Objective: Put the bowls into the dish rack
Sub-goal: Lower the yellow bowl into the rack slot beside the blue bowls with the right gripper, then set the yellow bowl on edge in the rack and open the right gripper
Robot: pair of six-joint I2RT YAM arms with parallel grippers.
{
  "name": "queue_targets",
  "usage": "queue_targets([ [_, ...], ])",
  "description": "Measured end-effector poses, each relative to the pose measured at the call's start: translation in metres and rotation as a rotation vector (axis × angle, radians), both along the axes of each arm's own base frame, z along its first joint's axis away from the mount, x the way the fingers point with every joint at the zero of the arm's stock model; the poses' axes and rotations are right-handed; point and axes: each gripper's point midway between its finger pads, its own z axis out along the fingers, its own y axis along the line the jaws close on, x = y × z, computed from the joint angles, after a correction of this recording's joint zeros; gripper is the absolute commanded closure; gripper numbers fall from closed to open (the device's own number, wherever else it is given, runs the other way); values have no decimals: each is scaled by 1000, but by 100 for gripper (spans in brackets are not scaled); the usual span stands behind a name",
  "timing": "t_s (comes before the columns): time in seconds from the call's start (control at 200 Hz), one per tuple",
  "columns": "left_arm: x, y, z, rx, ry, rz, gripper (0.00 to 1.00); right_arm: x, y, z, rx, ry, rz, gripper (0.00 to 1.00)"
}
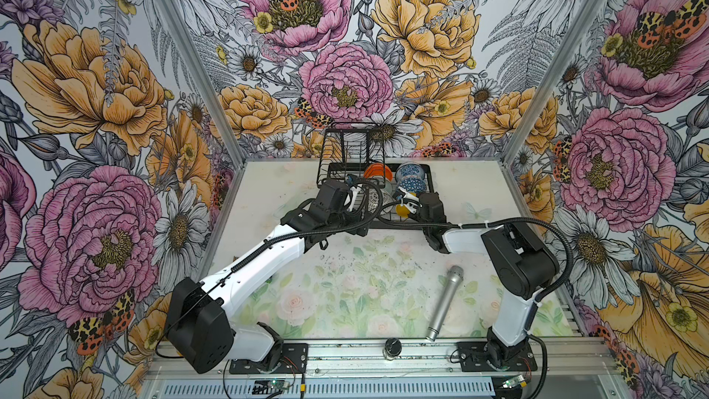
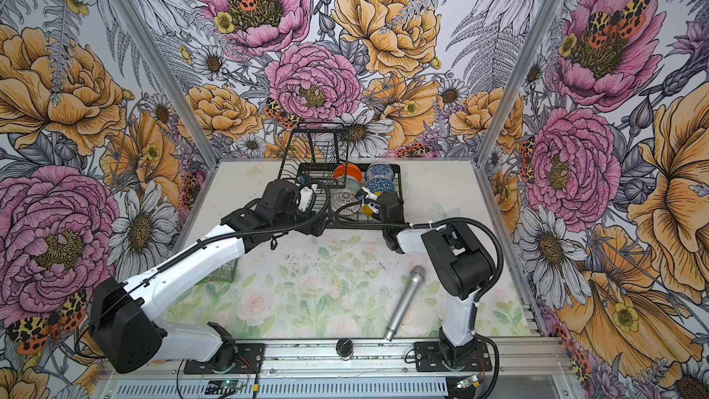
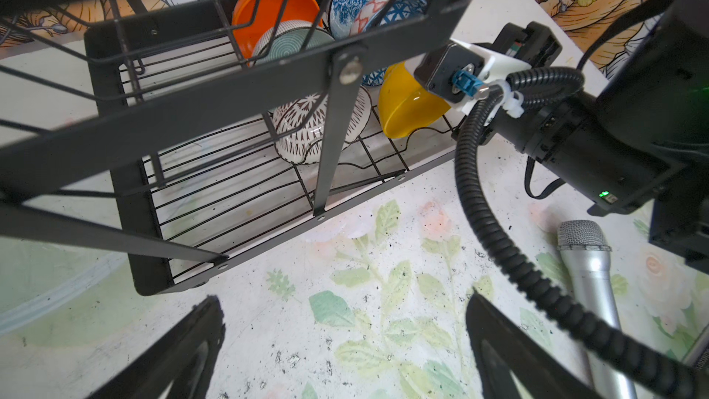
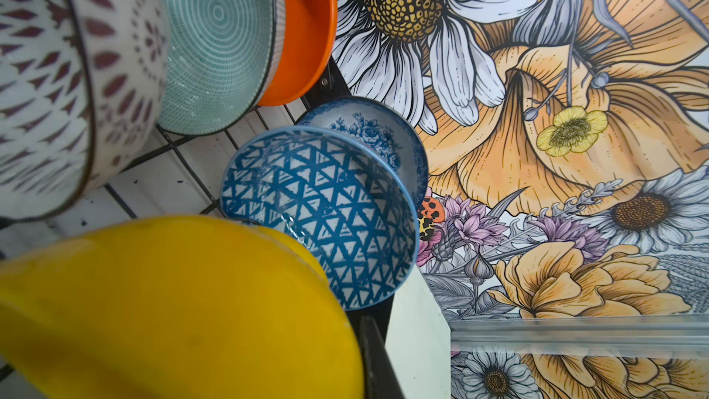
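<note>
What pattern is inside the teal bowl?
Concentric pale rings; teal bowl shows clearest in right wrist view.

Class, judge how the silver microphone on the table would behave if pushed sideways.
The microphone lies flat and looks round, so it would probably roll. Its wider mesh head may swing it in a curve. It looks rigid.

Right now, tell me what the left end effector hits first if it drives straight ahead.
Probably the front frame of the dish rack: the open left end effector points at a slant towards it. Depth is unclear.
</note>
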Motion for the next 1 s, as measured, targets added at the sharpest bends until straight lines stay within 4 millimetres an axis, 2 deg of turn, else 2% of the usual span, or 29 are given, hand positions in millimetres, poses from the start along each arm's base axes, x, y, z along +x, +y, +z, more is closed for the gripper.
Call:
queue_targets([
  [0.335,1,1,0,0,0,3,1,-1,-2,-1,-3,8,-13,86],
  [0.625,0,1,-1,1,1,3,1,-3,-2,-1,-9,12,-20,86],
  [0.696,0,2,-3,4,5,3,1,-3,-2,-2,-10,14,-21,87],
  [0.841,-2,3,-8,11,15,3,1,-3,-3,-2,-14,19,-23,100],
  [1.001,-2,3,-8,11,15,3,1,-3,-4,-2,-24,16,-29,100],
])
